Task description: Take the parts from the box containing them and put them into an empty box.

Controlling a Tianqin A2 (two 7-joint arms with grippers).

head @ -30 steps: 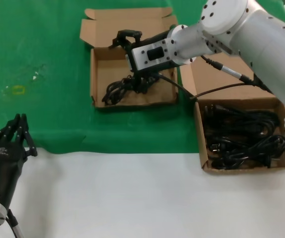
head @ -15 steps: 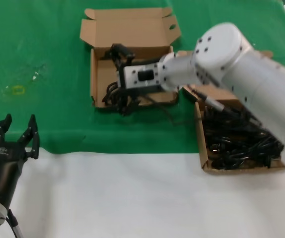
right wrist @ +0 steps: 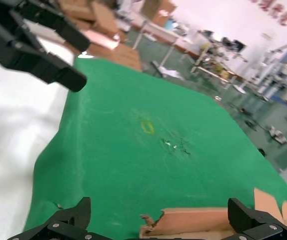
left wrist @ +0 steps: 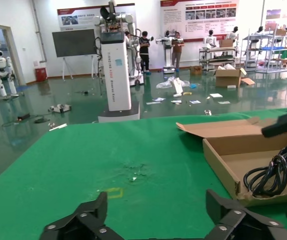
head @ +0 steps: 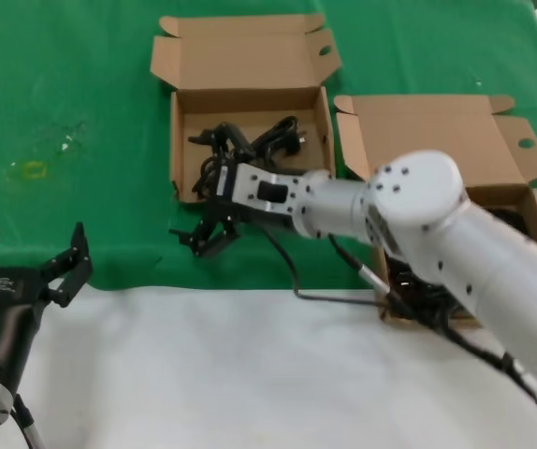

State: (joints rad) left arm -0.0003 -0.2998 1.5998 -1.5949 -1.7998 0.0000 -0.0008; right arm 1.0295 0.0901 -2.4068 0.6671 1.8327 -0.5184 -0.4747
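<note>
Black power cords lie in a looped bundle inside the left cardboard box; they also show in the left wrist view. My right gripper is open and empty, low over that box's front-left corner, with its fingers wide apart. The right cardboard box holds more black cords, mostly hidden by my right arm. My left gripper is open and empty near the white table's front left, with nothing between its fingers.
A green cloth covers the far half of the table and carries a small yellow mark. The near half is white. A thin black cable of my right arm hangs onto the cloth's edge.
My right arm has swung down and toward the front of the left box, and the cord bundle now lies in the box. My left gripper has opened from shut to about half open.
</note>
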